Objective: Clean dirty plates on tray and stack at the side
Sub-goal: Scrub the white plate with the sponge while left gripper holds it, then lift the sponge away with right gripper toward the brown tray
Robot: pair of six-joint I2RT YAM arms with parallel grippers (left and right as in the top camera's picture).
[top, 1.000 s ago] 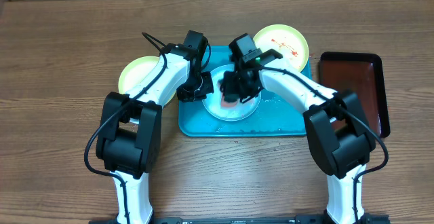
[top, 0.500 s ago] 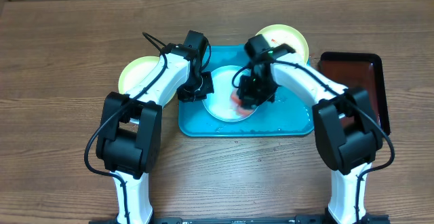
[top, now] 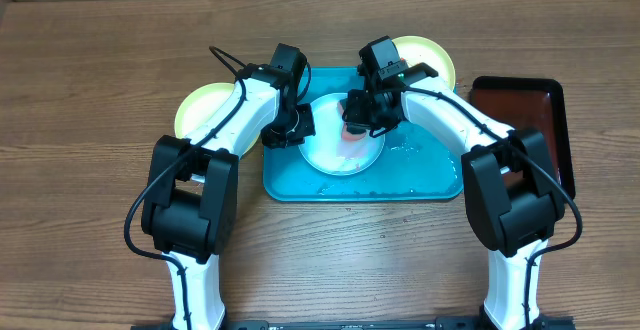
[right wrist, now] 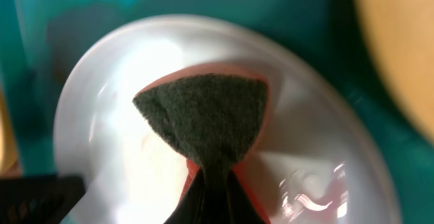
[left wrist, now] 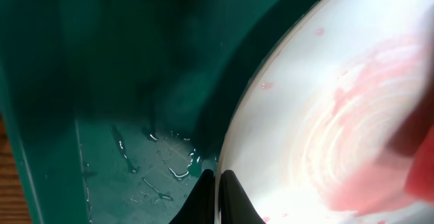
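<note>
Handling: middle plate (top: 335, 155) is judged light, stiff plastic, and slick while wet. It is sat in tray (top: 420, 175), directly under right claw (top: 358, 120) and just inboard of left claw (top: 298, 130). Its rim is pinched by left claw, jaws nearly closed on the thin edge, as seen in left wrist view. Sponge (right wrist: 203, 108) is gripped by right claw, jaws narrow, with the red soft face pressed onto plate centre. Red-pink sauce is smeared in rings there. Water drops are seen on tray floor beside left claw, so the plate would likely skate if not pinned. Hold is best taken at the raised rim, not the flat centre. Breakage is judged unlikely, tipping or slipping more likely. Sponge is judged soft and squashy.

Far plate (top: 425, 60), yellow-green with red streaks, is lying just beyond right claw at tray's far corner. Left plate (top: 195, 110), yellow-green, is on tabletop (top: 100, 70) outboard of left claw, partly hidden. Dark red tray (top: 525, 110) is set well out past right claw.

No brand, label or writing can be read.
</note>
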